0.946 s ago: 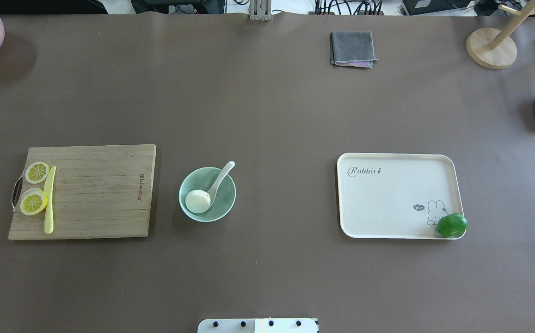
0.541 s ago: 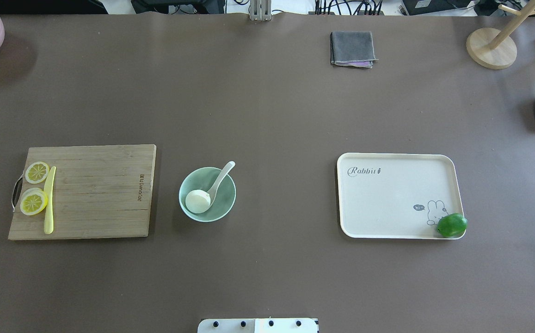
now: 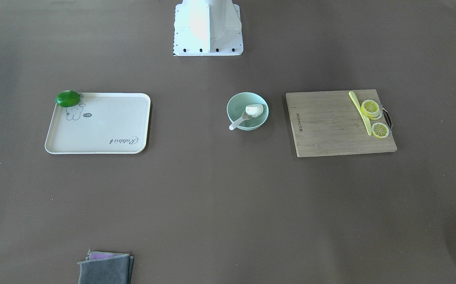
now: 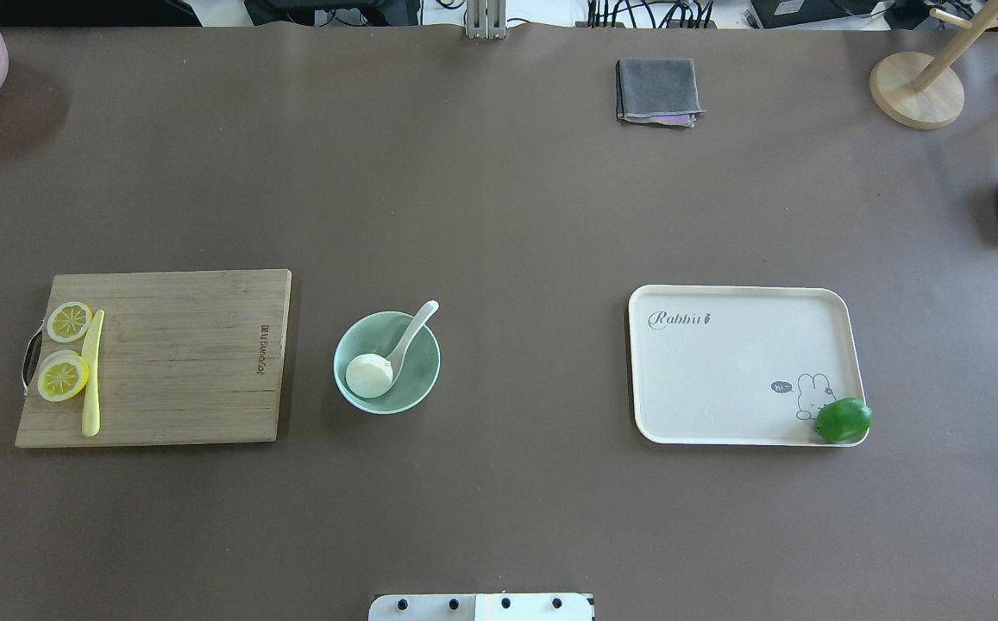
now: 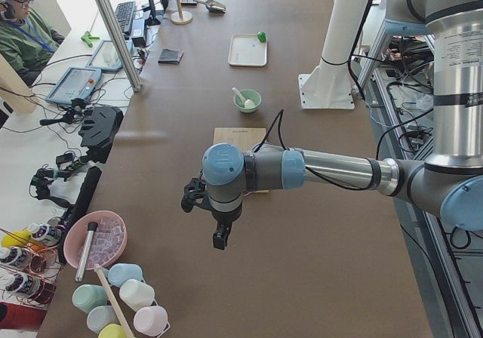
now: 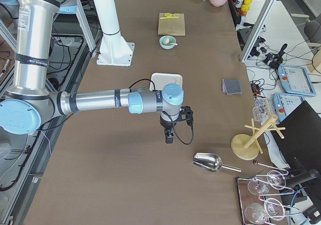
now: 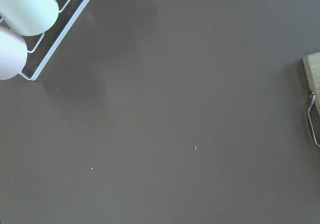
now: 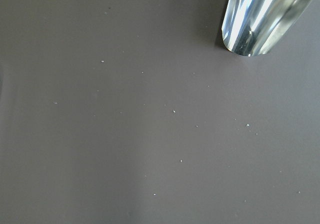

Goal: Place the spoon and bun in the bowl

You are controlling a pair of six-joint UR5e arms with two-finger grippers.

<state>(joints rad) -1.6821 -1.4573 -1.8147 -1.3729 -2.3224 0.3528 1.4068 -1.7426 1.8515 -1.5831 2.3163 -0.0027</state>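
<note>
1 bowl point(image 4: 420, 376), spoon point(image 4: 416, 329) inside, bun point(image 4: 368, 377) seemingly on scoop

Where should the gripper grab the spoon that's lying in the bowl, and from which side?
Grip the spoon by its handle end, which pokes up over the far right rim of the bowl. Come from straight above, closing across the slim handle. The scoop lies low inside with the bun, so it is likely harder to reach.
</note>
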